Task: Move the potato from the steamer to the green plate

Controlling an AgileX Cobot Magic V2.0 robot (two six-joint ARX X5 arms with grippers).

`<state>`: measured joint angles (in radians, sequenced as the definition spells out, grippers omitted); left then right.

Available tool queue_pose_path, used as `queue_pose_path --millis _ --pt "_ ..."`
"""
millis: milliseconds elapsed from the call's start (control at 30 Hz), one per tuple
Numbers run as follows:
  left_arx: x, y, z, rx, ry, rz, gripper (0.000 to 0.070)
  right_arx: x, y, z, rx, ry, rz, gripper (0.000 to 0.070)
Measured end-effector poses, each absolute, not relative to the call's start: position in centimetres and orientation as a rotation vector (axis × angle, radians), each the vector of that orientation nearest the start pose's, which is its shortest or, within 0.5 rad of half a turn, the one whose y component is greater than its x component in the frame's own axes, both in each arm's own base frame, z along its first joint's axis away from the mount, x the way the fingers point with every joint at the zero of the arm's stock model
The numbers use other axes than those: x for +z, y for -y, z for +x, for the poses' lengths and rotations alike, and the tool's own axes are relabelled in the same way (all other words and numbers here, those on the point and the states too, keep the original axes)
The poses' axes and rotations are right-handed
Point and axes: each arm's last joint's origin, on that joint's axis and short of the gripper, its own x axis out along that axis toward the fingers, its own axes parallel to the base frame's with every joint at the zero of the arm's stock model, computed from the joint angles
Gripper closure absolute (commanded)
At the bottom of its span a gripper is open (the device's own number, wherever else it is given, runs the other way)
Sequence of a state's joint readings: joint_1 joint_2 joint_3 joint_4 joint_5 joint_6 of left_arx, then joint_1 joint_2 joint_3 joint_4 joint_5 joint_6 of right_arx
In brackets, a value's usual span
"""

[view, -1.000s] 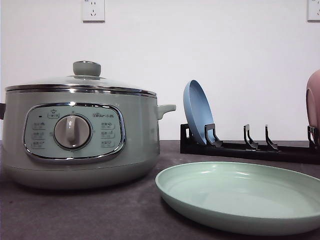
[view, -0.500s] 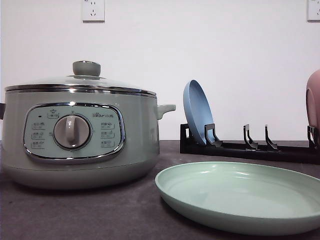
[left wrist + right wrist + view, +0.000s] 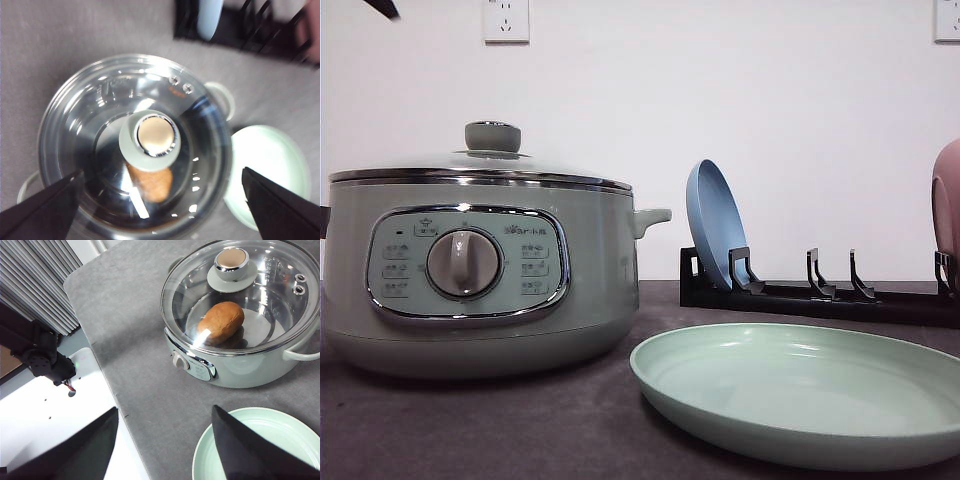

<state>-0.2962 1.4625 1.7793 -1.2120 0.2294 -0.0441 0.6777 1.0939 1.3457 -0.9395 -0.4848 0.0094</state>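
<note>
Front control panel of the round pale sage-green electric steamer (image 3: 480, 265): a small brand mark stands just above and right of the central grey dial (image 3: 465, 263), and the flanking button labels carry small characters; all are too small to read. The glass lid's (image 3: 245, 292) printed marks are likewise illegible.

Dark arm tip (image 3: 382, 8) entered above steamer (image 3: 480, 260).
</note>
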Motion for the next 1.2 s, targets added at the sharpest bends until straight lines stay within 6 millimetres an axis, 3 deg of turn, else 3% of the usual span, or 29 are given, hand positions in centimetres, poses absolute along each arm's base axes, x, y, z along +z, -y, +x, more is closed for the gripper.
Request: queue_pose_path --millis 233,433,633,1033,1200 --pt "40.3 12.0 28.8 -0.434 -1.011 0.109 0.0063 39.7 -13.1 14.2 1.095 -0.738 -0.074 0.0330" --pt "37.9 14.3 30.6 -0.403 -1.097 0.208 0.0064 39.7 -13.1 14.2 1.095 -0.738 -0.075 0.0330" --pt "35.9 15.1 31.9 -0.396 -1.164 0.233 0.0065 39.6 -13.1 14.2 1.094 -0.745 -0.075 0.0330" --pt "34.3 15.5 32.7 -0.390 -1.228 0.248 0.0072 39.6 -13.1 14.1 1.094 -0.746 -0.075 0.0330" --pt "34.2 15.5 32.7 -0.390 -1.232 0.249 0.0157 39.6 -13.1 14.1 1.094 -0.746 -0.076 0.0330"
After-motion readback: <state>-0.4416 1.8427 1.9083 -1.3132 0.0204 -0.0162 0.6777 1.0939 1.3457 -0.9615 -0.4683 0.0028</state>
